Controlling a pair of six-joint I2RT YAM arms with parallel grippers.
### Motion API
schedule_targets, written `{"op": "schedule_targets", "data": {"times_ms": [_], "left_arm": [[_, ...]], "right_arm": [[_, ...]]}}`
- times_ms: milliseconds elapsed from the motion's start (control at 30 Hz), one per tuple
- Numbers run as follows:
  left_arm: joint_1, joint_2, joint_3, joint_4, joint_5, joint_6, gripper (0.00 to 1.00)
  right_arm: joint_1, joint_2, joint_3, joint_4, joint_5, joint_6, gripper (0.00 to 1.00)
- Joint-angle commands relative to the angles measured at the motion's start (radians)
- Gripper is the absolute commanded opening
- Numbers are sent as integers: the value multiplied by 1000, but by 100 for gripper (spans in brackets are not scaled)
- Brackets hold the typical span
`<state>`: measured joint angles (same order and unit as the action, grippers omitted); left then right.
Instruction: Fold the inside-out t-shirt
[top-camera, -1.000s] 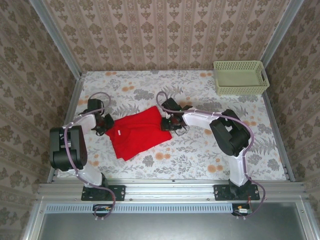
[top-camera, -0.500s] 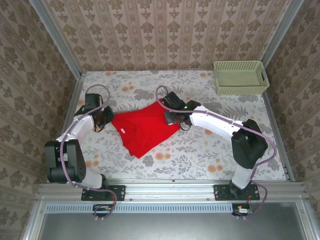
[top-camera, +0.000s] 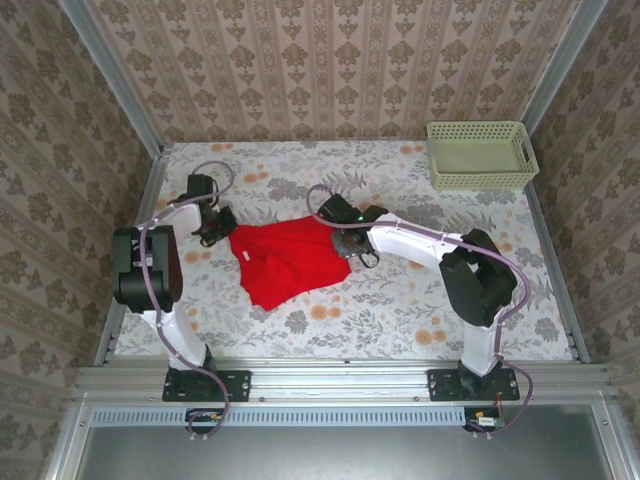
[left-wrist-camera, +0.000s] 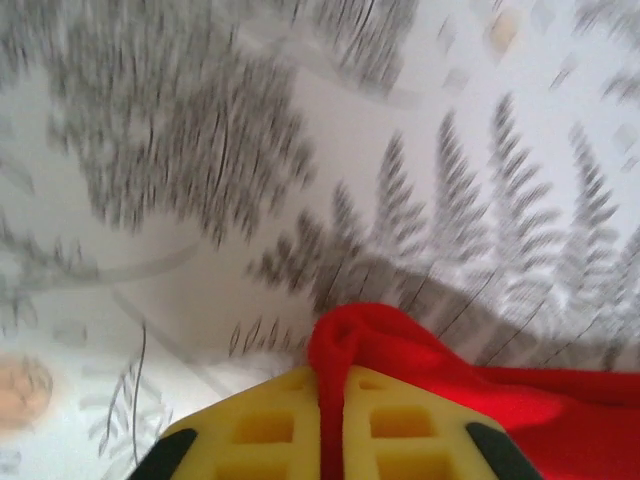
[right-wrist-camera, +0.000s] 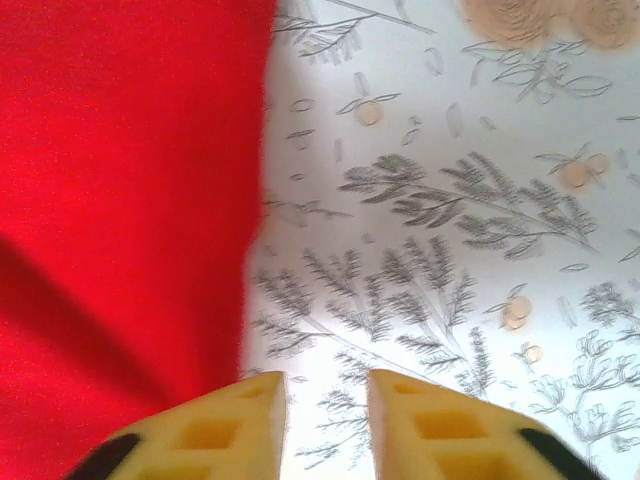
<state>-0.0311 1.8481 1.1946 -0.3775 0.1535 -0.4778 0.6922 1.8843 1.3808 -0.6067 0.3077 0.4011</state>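
Note:
The bright red t-shirt (top-camera: 288, 259) lies bunched on the flowered table, left of centre. My left gripper (top-camera: 222, 226) sits at its upper left corner, shut on a fold of the red cloth (left-wrist-camera: 358, 345) that bulges out between the yellow fingers (left-wrist-camera: 250, 425). My right gripper (top-camera: 345, 244) hovers at the shirt's right edge, open. In the right wrist view the shirt (right-wrist-camera: 120, 200) covers the left side, and bare tablecloth shows in the gap between the yellow fingers (right-wrist-camera: 235, 425).
A pale green basket (top-camera: 480, 156) stands at the back right corner of the table (top-camera: 420, 300). Metal rails and patterned walls close in the table at left, right and back.
The left gripper has pulled the shirt's left corner toward the back of the table. The right gripper has shifted along the shirt's right edge. The shirt sits a little further right and back.

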Motion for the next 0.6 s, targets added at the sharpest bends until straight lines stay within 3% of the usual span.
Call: {"op": "schedule_targets", "data": {"times_ms": [0,167,267,433,567], "left_arm": [[-12,34,107,-50,-34,67,22],[-49,19,157,-199,-90,70,54],[-74,-135,44,-251,-170,0,66],[-190,-476,-240,-283,-202,-98,70],[-317,-631,-391,-304,-199,-183,68]], "right_arm": [[-24,-11,2,-27,10,-10,39],[-30,-31,69,-2,-69,-57,49],[-28,-4,130,1,-169,-40,53],[-29,60,177,41,-237,-22,56],[-30,125,245,66,-286,-38,58]]}}
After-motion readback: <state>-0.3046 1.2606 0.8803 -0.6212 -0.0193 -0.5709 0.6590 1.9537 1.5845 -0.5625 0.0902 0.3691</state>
